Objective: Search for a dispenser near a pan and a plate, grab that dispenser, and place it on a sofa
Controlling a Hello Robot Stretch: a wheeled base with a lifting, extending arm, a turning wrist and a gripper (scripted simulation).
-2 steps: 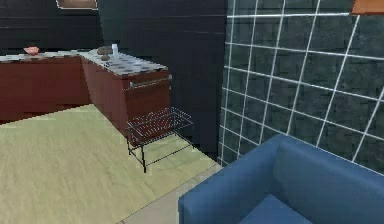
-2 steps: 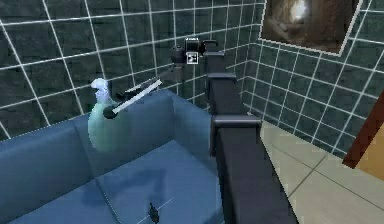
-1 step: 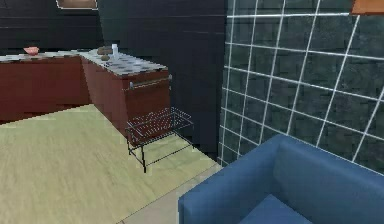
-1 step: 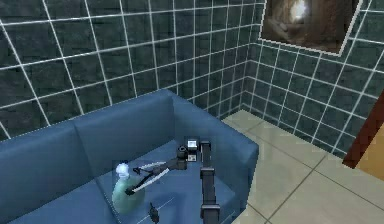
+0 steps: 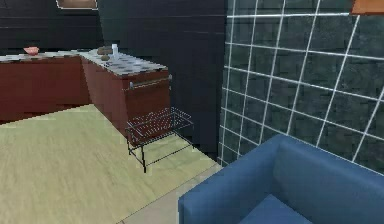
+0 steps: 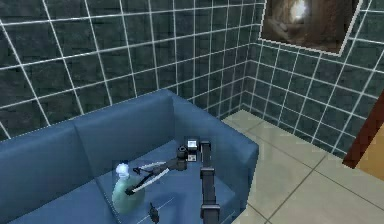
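At the seat of the blue sofa (image 6: 60, 150), the pale dispenser (image 6: 122, 187) is roughly upright just beside the jaws, on the arm side view's left. Whether they grasp it I cannot tell.

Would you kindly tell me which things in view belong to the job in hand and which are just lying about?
Job in hand:
- pale bottle, likely the dispenser, on the sofa seat
- blue sofa
- gripper, at the bottle; whether it holds it cannot be told

Lying about:
- wire rack on the floor
- kitchen counter
- framed picture on the tiled wall
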